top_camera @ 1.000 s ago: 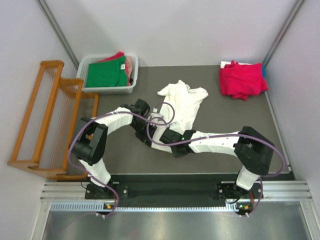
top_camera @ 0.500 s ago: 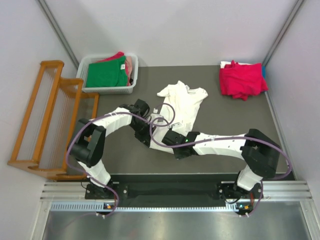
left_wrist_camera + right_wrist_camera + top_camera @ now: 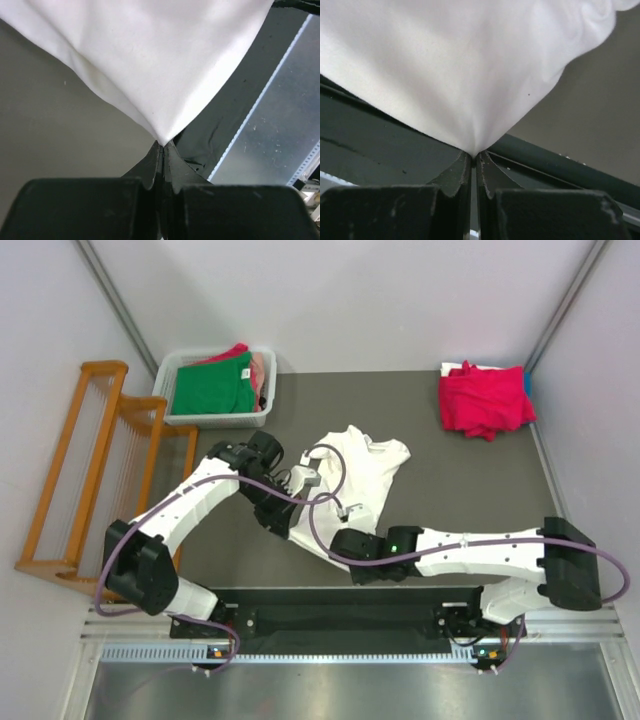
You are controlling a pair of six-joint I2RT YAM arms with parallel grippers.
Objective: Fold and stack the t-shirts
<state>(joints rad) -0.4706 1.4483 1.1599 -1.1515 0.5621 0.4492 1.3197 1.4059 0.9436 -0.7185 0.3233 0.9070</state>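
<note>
A white t-shirt [image 3: 360, 465] lies spread on the dark table, its near part lifted. My left gripper [image 3: 283, 502] is shut on the shirt's near left edge; in the left wrist view the white cloth [image 3: 150, 60] comes to a point between the closed fingertips [image 3: 163, 145]. My right gripper [image 3: 352, 525] is shut on the near right edge; the right wrist view shows cloth [image 3: 465, 70] pinched at the closed tips [image 3: 473, 154]. A red t-shirt pile [image 3: 485, 398] lies at the back right.
A grey bin [image 3: 262, 412] with green and red shirts [image 3: 210, 386] stands at the back left. A wooden rack [image 3: 80, 475] stands along the left side. The metal rail [image 3: 350, 650] runs along the near edge.
Both arms have moved up, lifting the white shirt's near part with them. The shirt's near part has come off the table; the right gripper is now near the middle.
</note>
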